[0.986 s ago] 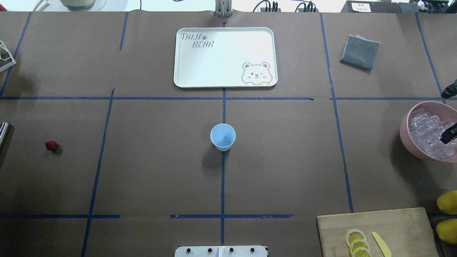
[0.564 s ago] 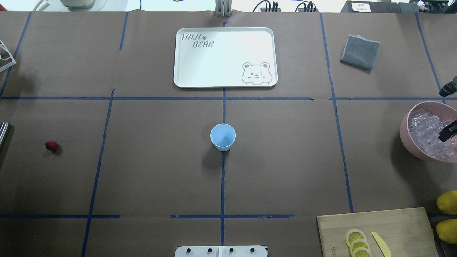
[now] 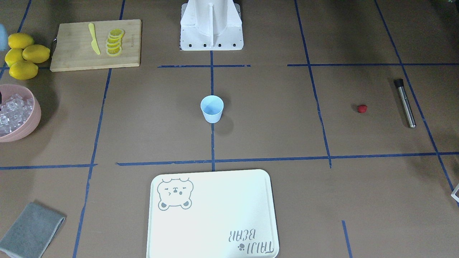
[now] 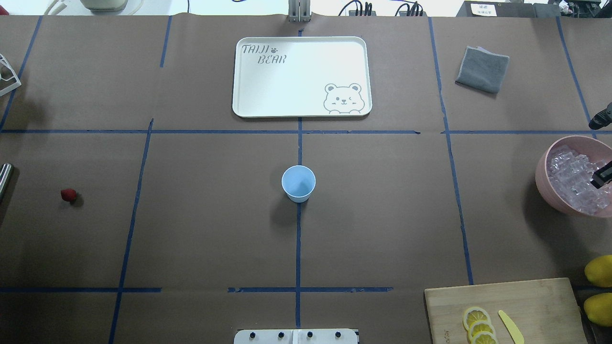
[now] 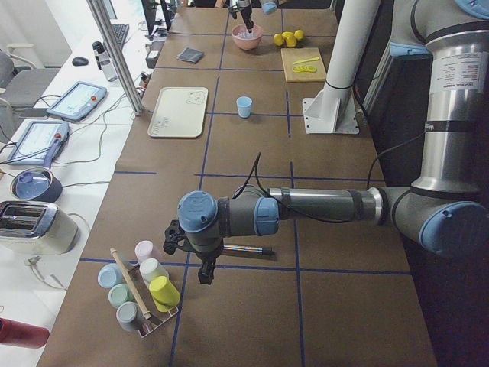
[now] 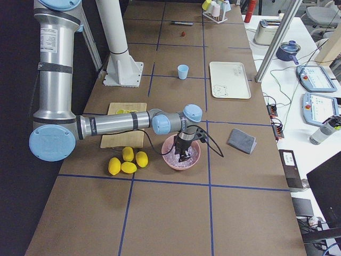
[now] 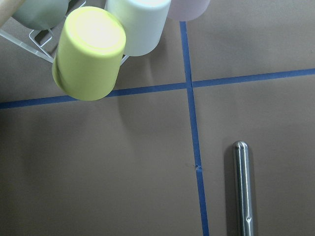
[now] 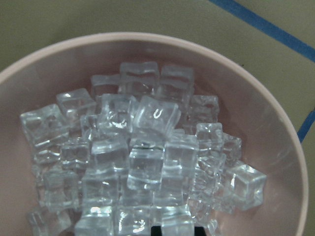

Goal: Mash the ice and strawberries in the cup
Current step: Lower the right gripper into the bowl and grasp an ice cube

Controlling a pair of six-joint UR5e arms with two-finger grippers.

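Note:
The light-blue cup (image 4: 298, 183) stands upright at the table's centre and looks empty; it also shows in the front view (image 3: 212, 108). The red strawberry (image 4: 68, 194) lies alone far to the left. The ice (image 8: 142, 157) is piled in the pink bowl (image 4: 542, 177) at the right edge. My right gripper (image 6: 184, 154) hangs over the ice, pointing down; only dark parts of it show at the overhead view's edge, so I cannot tell open or shut. My left gripper (image 5: 205, 275) hovers near a metal rod, far from the cup; I cannot tell its state.
A steel rod (image 3: 405, 104) lies beyond the strawberry. A white bear tray (image 4: 301, 76) sits behind the cup. A grey cloth (image 4: 482, 69) lies at back right. A cutting board (image 4: 507, 310) with lemon slices and a yellow knife, lemons (image 3: 23, 55), and a cup rack (image 5: 141, 294) are at the edges.
The dark parts of my right gripper over the bowl have shifted slightly up and toward the right edge of the overhead view. Cup and strawberry have not moved.

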